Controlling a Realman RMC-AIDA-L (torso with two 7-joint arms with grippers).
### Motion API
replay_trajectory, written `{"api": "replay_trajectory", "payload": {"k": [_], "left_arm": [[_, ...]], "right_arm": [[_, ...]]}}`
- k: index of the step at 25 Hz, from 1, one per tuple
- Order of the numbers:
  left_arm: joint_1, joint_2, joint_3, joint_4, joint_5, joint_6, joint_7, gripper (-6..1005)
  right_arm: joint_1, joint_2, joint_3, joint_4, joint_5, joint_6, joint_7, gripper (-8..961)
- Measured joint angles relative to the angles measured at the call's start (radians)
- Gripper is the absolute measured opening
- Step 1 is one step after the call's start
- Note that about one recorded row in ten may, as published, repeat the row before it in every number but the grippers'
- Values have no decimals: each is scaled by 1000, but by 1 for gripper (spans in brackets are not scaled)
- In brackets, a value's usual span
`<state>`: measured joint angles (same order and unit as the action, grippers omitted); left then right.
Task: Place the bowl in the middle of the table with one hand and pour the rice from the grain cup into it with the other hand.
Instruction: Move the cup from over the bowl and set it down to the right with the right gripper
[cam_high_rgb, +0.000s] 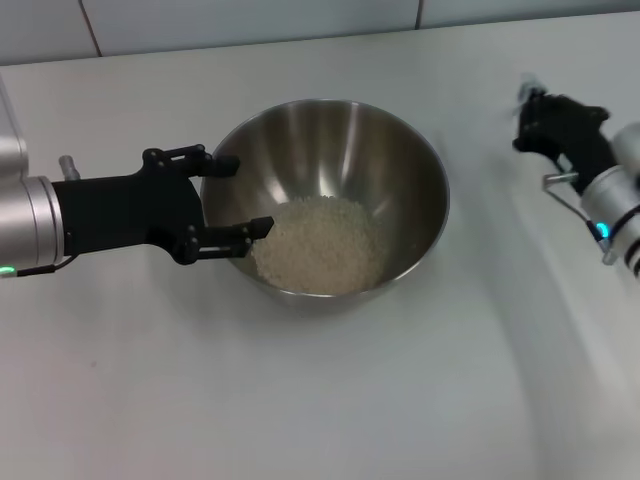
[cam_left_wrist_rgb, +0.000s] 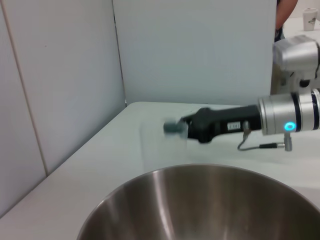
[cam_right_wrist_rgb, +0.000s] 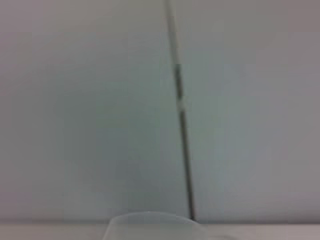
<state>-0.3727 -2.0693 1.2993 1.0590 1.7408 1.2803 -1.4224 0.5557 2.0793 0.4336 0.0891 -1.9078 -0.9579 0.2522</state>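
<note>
The steel bowl (cam_high_rgb: 400, 180) stands in the middle of the white table (cam_high_rgb: 300, 400) with a pale heap of rice (cam_high_rgb: 320, 245) inside. It also shows in the left wrist view (cam_left_wrist_rgb: 200, 205). My left gripper (cam_high_rgb: 243, 197) is open at the bowl's left rim, one finger over the rice and the other by the rim, holding nothing. My right gripper (cam_high_rgb: 528, 115) is at the far right, raised and apart from the bowl, shut on the clear grain cup (cam_high_rgb: 527, 92). The cup appears blurred in the left wrist view (cam_left_wrist_rgb: 162, 142), and its rim shows in the right wrist view (cam_right_wrist_rgb: 155, 225).
A white tiled wall (cam_high_rgb: 250, 20) runs along the table's far edge. White panels (cam_left_wrist_rgb: 60, 75) stand beside the table in the left wrist view.
</note>
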Motion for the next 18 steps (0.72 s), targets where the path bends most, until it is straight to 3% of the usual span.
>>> {"api": "replay_trajectory", "payload": {"k": [5, 15, 18], "left_arm": [[-3, 0, 0, -2, 0, -3, 5, 796], [-4, -1, 0, -4, 0, -7, 8, 795], [-4, -1, 0, -5, 0, -7, 8, 795]], "right_arm": [[16, 5, -52, 8, -1, 56, -28, 13], [-17, 7, -53, 24, -1, 59, -45, 20], [-24, 7, -53, 30, -1, 59, -50, 115]]}}
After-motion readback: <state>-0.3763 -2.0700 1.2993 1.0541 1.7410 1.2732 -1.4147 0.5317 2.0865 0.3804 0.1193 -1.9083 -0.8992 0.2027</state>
